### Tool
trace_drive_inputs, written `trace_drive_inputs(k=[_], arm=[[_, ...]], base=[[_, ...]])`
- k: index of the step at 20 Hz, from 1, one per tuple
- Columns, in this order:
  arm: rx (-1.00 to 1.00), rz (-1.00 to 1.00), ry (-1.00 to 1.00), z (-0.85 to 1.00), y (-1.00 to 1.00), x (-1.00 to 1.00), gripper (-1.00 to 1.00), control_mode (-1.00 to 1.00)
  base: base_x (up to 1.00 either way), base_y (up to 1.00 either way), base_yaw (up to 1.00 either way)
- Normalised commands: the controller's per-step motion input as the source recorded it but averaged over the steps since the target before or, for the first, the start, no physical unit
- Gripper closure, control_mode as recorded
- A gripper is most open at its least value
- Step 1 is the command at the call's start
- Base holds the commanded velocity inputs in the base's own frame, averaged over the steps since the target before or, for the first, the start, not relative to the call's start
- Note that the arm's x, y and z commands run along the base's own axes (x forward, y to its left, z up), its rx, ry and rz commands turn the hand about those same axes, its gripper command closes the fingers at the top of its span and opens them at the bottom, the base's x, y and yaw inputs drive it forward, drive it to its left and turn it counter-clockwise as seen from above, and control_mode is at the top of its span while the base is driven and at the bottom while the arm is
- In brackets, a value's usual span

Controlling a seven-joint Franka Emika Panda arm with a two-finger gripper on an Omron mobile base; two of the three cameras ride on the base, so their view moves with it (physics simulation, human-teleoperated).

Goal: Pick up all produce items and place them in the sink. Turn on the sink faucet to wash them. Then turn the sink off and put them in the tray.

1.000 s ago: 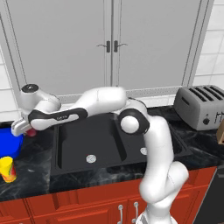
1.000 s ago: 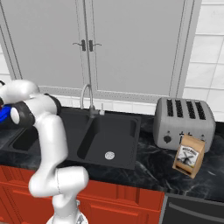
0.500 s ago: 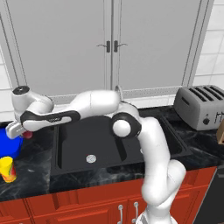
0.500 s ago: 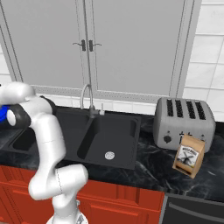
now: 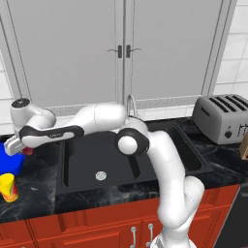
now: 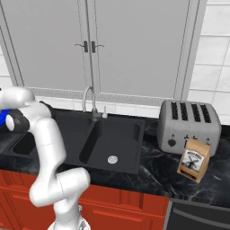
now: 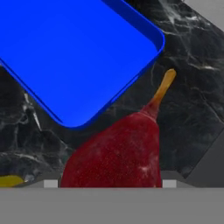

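Where coffee bag [image 6: 194, 160] leans by toaster [image 6: 190, 125] — label print unreadable.

The white arm rises from the base at the near right, bends at a dark elbow joint and stretches far to the left, forearm nearly level. The gripper [image 5: 20, 145] hangs at the far left end, pointing down, jaws spread wide around a red pear [image 7: 116, 153].

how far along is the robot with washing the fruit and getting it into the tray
Late stage, by the look of it. The gripper holds the red fruit between its fingers, just beside the blue tray, above the counter. No water shows at the faucet. Left: release it into the tray.
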Motion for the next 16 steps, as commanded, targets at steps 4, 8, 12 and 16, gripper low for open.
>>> trace_drive_inputs(k=[4, 8, 12, 16], arm=[[0.0, 0.0, 0.02, -0.09, 0.28, 0.27, 1.0, -1.0], [0.0, 0.0, 0.05, -0.04, 0.33, 0.25, 1.0, -1.0], [-0.01, 0.0, 0.11, 0.0, 0.34, 0.19, 1.0, -1.0], [-0.04, 0.0, 0.13, -0.05, 0.33, 0.15, 1.0, -1.0]], base=[[0.0, 0.0, 0.0], [0.0, 0.0, 0.0], [0.0, 0.0, 0.0], [0.0, 0.0, 0.0]])
